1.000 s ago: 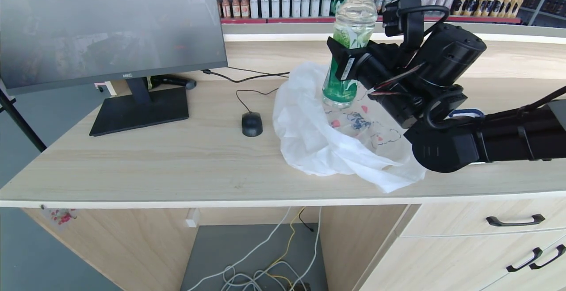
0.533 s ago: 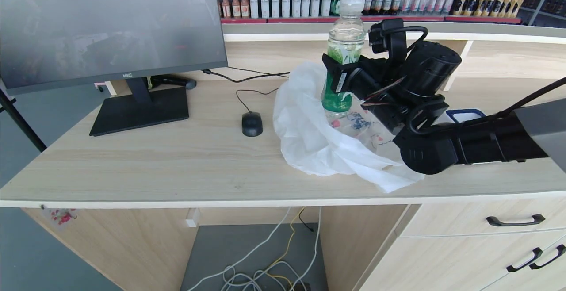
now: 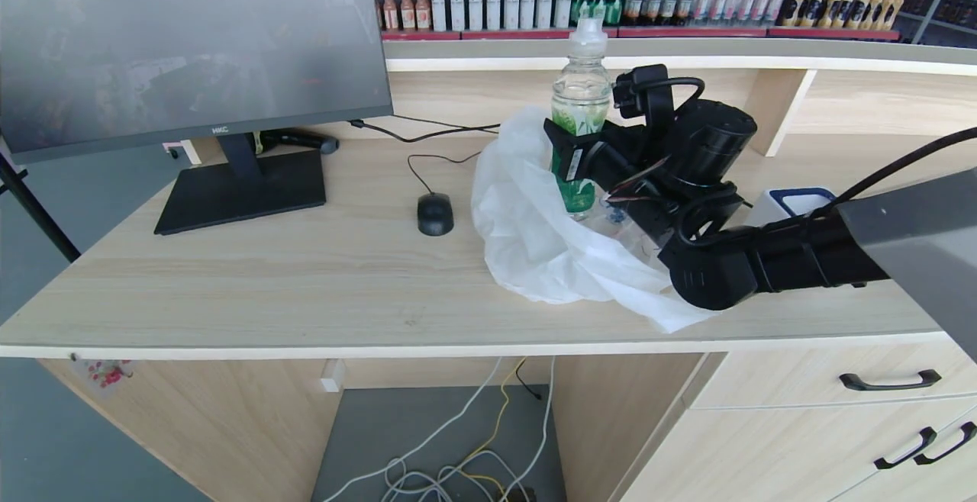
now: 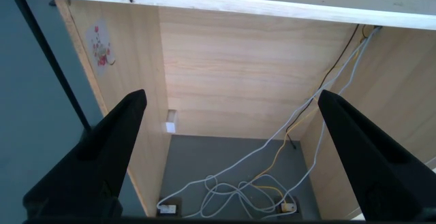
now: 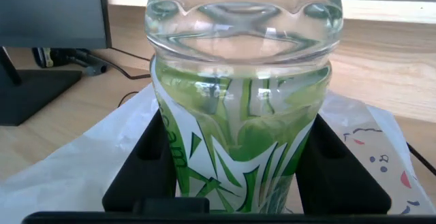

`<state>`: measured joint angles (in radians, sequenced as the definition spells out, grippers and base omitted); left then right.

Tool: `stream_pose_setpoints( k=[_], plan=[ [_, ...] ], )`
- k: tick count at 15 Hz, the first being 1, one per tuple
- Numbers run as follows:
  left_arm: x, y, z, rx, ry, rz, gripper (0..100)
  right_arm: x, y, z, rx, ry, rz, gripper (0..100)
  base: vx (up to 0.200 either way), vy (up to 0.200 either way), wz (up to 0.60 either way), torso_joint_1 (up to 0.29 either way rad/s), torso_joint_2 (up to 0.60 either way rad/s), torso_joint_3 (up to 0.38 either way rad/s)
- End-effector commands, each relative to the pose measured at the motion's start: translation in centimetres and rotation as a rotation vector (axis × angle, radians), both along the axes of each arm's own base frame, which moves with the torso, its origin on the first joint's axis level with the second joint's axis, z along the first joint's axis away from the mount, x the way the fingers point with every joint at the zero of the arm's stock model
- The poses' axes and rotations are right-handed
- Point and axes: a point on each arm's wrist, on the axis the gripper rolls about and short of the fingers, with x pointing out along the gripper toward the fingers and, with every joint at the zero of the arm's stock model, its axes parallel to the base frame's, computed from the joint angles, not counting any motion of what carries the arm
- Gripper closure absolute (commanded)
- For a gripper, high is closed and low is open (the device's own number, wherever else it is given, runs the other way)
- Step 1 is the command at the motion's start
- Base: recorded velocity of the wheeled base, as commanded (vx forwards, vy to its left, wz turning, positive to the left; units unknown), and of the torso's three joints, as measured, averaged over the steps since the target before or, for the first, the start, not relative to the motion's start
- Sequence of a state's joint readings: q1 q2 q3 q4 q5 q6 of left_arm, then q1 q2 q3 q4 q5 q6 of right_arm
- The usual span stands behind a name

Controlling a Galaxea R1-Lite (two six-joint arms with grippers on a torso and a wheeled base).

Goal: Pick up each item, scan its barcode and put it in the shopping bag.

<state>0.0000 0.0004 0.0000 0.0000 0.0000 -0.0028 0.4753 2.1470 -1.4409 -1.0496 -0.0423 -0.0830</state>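
A clear drink bottle (image 3: 579,117) with a green label and a white cap stands upright in my right gripper (image 3: 574,157), which is shut on the bottle's labelled middle. The bottle's lower part sits inside the mouth of the white shopping bag (image 3: 543,242), which lies crumpled on the wooden counter. In the right wrist view the bottle (image 5: 243,115) is held between the two black fingers (image 5: 143,163), with the bag (image 5: 88,163) spread below. My left gripper (image 4: 231,149) hangs open above and in front of the counter's edge, with nothing between its fingers.
A monitor (image 3: 191,44) on a black stand and a black mouse (image 3: 435,213) sit left of the bag. A white and blue box (image 3: 794,203) stands behind my right arm. Shelves of bottles (image 3: 488,6) line the back. Cables (image 4: 252,183) lie under the counter.
My right gripper has lowered the bottle and moved it slightly left, so its base has gone down into the bag's opening.
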Motion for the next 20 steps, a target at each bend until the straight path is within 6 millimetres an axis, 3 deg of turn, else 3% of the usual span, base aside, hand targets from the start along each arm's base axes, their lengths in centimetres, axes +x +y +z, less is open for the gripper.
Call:
stream_pose_setpoints(
  k=[1, 12, 20],
  plan=[
    [0.0, 0.0, 0.0, 0.0, 0.0, 0.0, 0, 0.2, 0.1, -0.6, -0.007, 0.014, 0.0, 100, 0.0, 0.0, 0.0, 0.0, 0.0, 0.0],
    [0.0, 0.0, 0.0, 0.0, 0.0, 0.0, 0, 0.9, 0.4, -2.4, -0.014, 0.053, 0.003, 100, 0.0, 0.0, 0.0, 0.0, 0.0, 0.0],
    [0.0, 0.0, 0.0, 0.0, 0.0, 0.0, 0, 0.1, 0.2, -4.0, -0.02, 0.073, 0.008, 100, 0.0, 0.0, 0.0, 0.0, 0.0, 0.0]
  ],
)
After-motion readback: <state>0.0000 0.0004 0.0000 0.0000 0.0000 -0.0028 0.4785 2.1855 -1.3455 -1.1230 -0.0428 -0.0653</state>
